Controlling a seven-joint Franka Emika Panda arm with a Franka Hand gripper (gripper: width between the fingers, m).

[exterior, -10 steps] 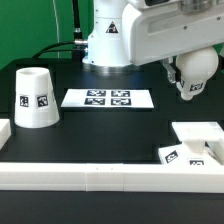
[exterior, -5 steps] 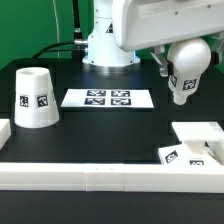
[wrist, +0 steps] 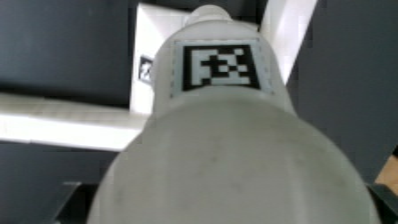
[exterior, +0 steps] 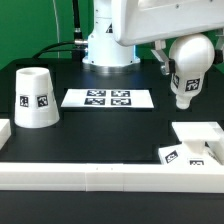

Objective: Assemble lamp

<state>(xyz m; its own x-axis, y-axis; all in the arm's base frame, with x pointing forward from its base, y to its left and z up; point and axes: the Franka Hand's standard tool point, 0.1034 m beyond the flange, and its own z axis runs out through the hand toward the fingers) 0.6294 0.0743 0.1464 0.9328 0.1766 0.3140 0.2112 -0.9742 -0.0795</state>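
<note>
My gripper [exterior: 186,60] is shut on the white bulb [exterior: 184,88] and holds it in the air at the exterior view's right, round tip down, tag facing the camera. In the wrist view the bulb [wrist: 219,110] fills most of the frame and my fingertips show at both lower edges. The low square base [exterior: 184,155] lies on the table below and in front of the bulb, by the front rail, clear of it. The cup-like shade [exterior: 35,97] stands mouth down at the exterior view's left, far from the gripper.
The marker board [exterior: 108,98] lies flat mid-table in front of the robot's pedestal [exterior: 105,45]. A long white rail [exterior: 100,176] runs along the front edge, with a short rail piece [exterior: 4,131] at the exterior view's left and a white block [exterior: 198,130] at its right.
The arm has swung a little toward the exterior view's left, and the held bulb has turned from tilted to tip-down and risen slightly. The shade and base have not moved.
</note>
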